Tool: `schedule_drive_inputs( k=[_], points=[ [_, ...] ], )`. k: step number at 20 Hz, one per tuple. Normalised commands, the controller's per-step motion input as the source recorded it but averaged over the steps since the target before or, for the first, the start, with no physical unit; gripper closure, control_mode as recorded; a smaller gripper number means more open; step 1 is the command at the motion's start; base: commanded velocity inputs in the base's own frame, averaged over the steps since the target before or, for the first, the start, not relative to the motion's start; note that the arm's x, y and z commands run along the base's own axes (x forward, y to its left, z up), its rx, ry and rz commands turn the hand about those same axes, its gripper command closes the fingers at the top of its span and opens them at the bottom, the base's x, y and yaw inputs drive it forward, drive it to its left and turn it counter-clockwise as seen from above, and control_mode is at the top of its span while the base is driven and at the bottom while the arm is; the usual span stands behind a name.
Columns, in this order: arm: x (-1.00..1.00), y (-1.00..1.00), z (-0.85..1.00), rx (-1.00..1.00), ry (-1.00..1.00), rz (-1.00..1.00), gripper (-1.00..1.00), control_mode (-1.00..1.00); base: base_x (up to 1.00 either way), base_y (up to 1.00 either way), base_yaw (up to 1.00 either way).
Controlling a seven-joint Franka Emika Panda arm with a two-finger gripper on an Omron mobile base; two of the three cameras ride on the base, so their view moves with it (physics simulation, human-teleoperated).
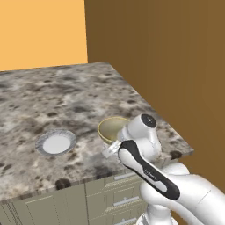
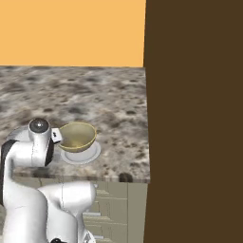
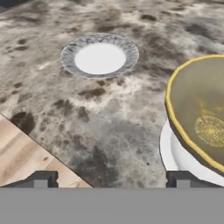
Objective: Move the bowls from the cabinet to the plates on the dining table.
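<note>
Olive bowl (image 2: 77, 136) sat on plate (image 2: 80, 155), right side of hand view; end effector (image 3: 111, 178) stood open beside it and should withdraw clear of rim.

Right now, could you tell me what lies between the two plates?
Only bare table top lies between the empty plate and the plate under the olive bowl, in the hand view.
</note>
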Motion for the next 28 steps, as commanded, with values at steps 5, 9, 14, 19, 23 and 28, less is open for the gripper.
schedule_drive_inputs(
  k=[5, 9, 14, 19, 23, 28],
  points=[
    [-1.00, 0.02, 0.46, -0.02, -0.09, 0.08, -1.00, -1.00, 0.00, 0.00, 0.00],
    [-0.69, 0.04, 0.57, -0.01, -0.07, 0.05, -1.00, -1.00, 0.00, 0.00, 0.00],
    [-0.27, 0.00, 0.79, 0.00, -0.01, 0.00, -1.00, -1.00, 0.00, 0.00, 0.00],
    [-0.21, -0.12, 0.59, -0.01, 0.00, -0.15, -1.00, -1.00, 0.00, 0.00, 0.00],
    [-0.03, -0.41, 0.15, -0.07, 0.00, -0.25, -1.00, -1.00, 0.00, 0.00, 0.00],
    [-0.01, -0.59, 0.03, -0.05, 0.00, -0.23, -1.00, -1.00, 0.00, 0.00, 0.00]
  ],
)
